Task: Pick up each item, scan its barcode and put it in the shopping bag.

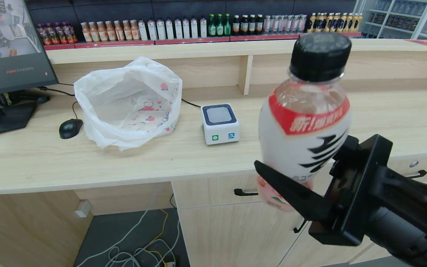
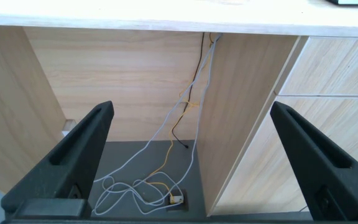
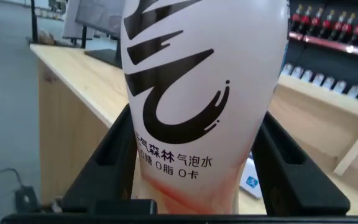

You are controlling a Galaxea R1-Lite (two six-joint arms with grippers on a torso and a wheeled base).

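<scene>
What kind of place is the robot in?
Most likely a small shop's checkout: rows of drink bottles stand along the back, and a barcode scanner and an open shopping bag sit on the wooden counter.

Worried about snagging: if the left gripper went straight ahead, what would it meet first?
The left gripper, open, would likely meet the cables hanging before the wood panel under the counter; depth is unclear.

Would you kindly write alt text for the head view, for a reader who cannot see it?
The right gripper holds a white drink bottle with a black cap upright, close to the camera, before a wooden counter. On it sit an open white shopping bag, a small white scanner to its right, and a black mouse and monitor at the left.
</scene>
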